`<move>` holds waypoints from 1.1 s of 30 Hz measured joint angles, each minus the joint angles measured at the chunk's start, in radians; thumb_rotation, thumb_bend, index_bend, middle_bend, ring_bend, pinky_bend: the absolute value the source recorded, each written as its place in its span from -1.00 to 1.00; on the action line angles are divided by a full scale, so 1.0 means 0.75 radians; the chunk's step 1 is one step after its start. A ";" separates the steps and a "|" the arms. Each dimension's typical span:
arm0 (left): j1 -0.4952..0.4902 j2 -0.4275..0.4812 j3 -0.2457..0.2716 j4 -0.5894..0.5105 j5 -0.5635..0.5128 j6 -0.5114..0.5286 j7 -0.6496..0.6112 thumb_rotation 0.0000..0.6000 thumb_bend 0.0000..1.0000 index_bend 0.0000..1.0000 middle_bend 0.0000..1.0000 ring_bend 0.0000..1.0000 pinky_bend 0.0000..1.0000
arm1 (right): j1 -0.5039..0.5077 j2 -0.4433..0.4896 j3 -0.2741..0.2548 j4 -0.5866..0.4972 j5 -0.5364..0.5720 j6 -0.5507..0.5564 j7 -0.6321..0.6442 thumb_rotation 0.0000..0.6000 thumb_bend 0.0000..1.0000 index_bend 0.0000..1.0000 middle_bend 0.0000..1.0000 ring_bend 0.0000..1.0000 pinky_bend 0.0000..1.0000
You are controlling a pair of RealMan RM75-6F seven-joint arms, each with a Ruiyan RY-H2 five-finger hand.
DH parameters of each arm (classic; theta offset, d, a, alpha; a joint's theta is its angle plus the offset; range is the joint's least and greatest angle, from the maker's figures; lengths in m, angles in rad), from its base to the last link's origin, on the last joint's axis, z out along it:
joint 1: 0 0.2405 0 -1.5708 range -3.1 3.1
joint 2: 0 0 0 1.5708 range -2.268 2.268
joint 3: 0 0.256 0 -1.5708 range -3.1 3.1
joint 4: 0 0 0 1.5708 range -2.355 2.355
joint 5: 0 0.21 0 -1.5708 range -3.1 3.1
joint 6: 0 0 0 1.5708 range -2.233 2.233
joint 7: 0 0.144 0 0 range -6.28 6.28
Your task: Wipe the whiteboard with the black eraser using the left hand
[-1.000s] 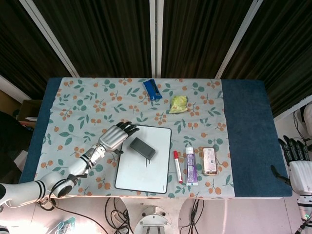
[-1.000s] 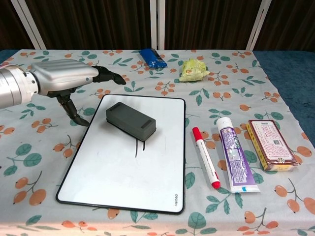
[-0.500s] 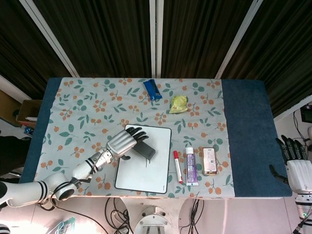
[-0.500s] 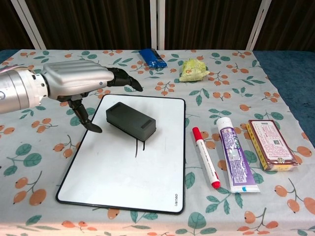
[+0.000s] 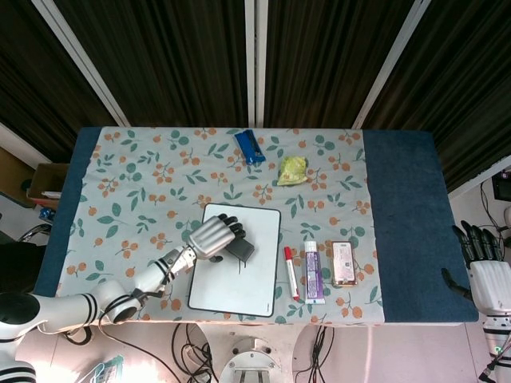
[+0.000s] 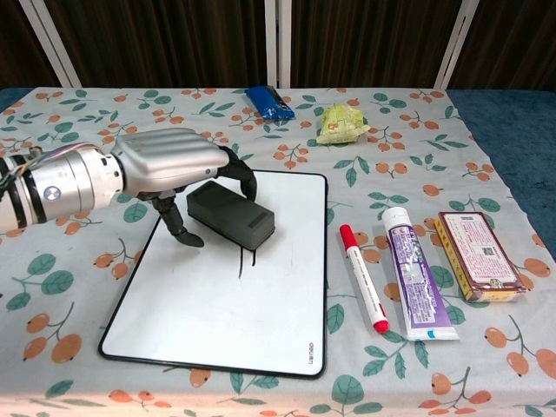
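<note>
Right then: left hand point(image 6: 169, 169) hovered spread over the black eraser's point(image 6: 231, 215) far-left end, holding nothing; eraser lay on the whiteboard point(image 6: 217, 304), long axis running diagonally away to the hand's right. Right hand point(image 5: 481, 263) far off, fingers apart.

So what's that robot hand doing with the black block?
The robot's left hand is reaching over the black rectangular eraser, which lies on the white whiteboard. Its fingers curl around the eraser's far end, but a firm grip isn't clear. A dark line remains on the board. The right hand waits off the table.
</note>
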 measured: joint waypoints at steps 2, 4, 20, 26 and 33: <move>-0.002 -0.004 0.001 0.013 0.001 0.003 -0.011 1.00 -0.61 -0.18 -0.28 -0.47 -0.30 | 0.001 -0.002 0.001 0.006 0.005 -0.005 0.002 1.00 -0.56 -1.00 -1.00 -1.00 -1.00; -0.001 -0.007 0.004 0.021 0.007 0.010 -0.019 1.00 -0.59 -0.14 -0.24 -0.44 -0.28 | 0.002 -0.005 0.003 0.012 0.011 -0.013 0.006 1.00 -0.56 -1.00 -1.00 -1.00 -1.00; 0.009 -0.043 0.010 0.070 0.057 0.109 -0.111 1.00 -0.30 0.18 0.06 -0.17 0.07 | 0.003 -0.007 0.000 0.022 0.012 -0.016 0.014 1.00 -0.56 -1.00 -1.00 -1.00 -1.00; 0.015 -0.023 0.011 0.010 0.066 0.130 -0.145 1.00 -0.25 0.27 0.15 -0.09 0.15 | 0.005 -0.009 -0.001 0.023 0.010 -0.019 0.013 1.00 -0.56 -1.00 -1.00 -1.00 -1.00; 0.019 0.011 0.056 -0.101 0.093 0.113 -0.110 1.00 -0.10 0.38 0.26 0.02 0.25 | 0.008 -0.011 -0.005 0.026 0.007 -0.024 0.015 1.00 -0.56 -1.00 -1.00 -1.00 -1.00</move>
